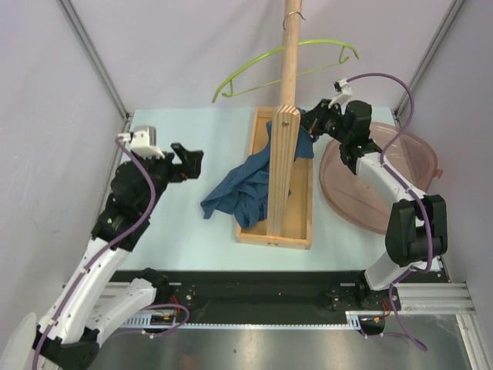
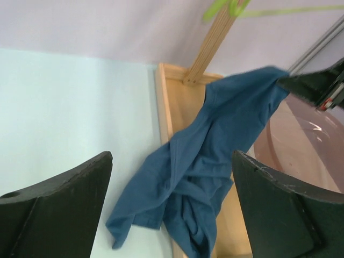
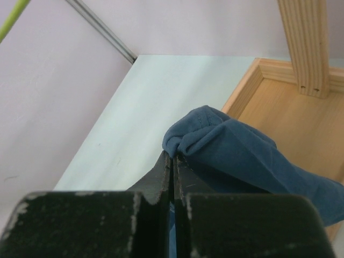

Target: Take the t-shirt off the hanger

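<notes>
The dark teal-blue t-shirt (image 1: 239, 189) lies crumpled over the left wall of the wooden tray, off the hanger, with one end stretched up to the right. My right gripper (image 1: 312, 127) is shut on that end; in the right wrist view its jaws (image 3: 173, 156) pinch a fold of the t-shirt (image 3: 236, 150). The lime-green hanger (image 1: 327, 42) hangs bare high on the pole. My left gripper (image 1: 191, 162) stands open above the table left of the t-shirt, holding nothing. The left wrist view shows the gripper (image 2: 172, 156) spread wide with the t-shirt (image 2: 215, 129) lying beyond it.
A tall wooden pole (image 1: 289, 77) rises from a shallow wooden tray (image 1: 296, 223) at the table's middle. A large pink bowl (image 1: 400, 162) sits to the right, under my right arm. Metal frame posts and pale walls close in the back corners.
</notes>
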